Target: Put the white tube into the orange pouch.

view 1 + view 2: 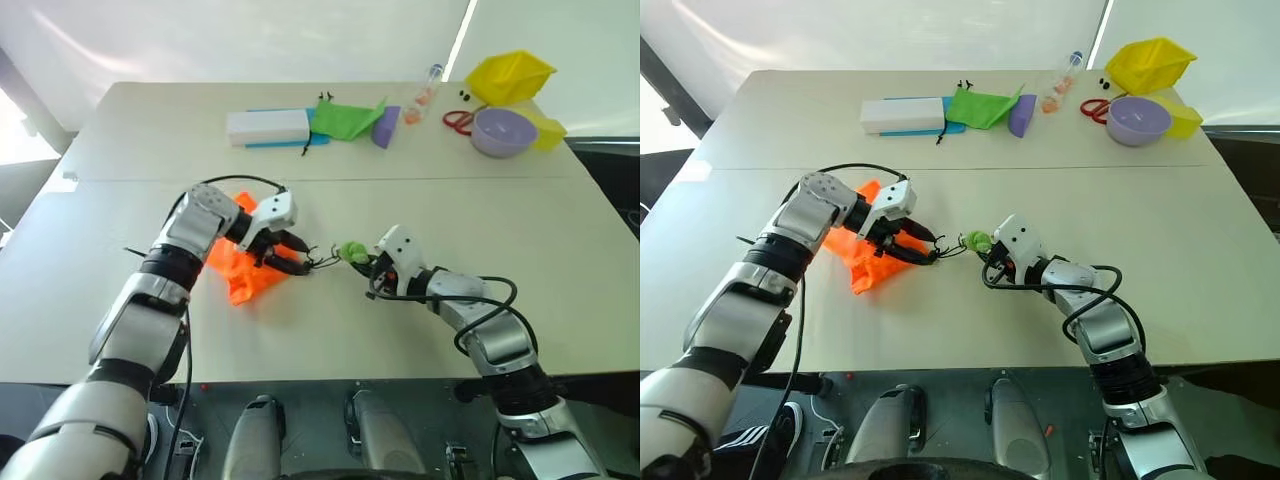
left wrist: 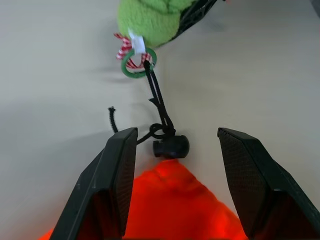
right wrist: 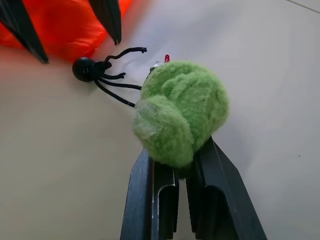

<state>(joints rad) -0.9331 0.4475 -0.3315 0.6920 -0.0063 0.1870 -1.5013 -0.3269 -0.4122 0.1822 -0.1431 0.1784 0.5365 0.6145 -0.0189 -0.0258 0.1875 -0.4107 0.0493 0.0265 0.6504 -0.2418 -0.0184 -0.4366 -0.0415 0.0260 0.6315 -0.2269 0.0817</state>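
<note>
Here, no legible writing on orange pouch (image 1: 243, 268).

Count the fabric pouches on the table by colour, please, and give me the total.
orange pouch: 1
green pouch: 1
Total: 2

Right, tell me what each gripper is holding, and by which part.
The right gripper pinches the green plush ball on the orange pouch's cord from below. The left gripper is open, holding nothing.
</note>
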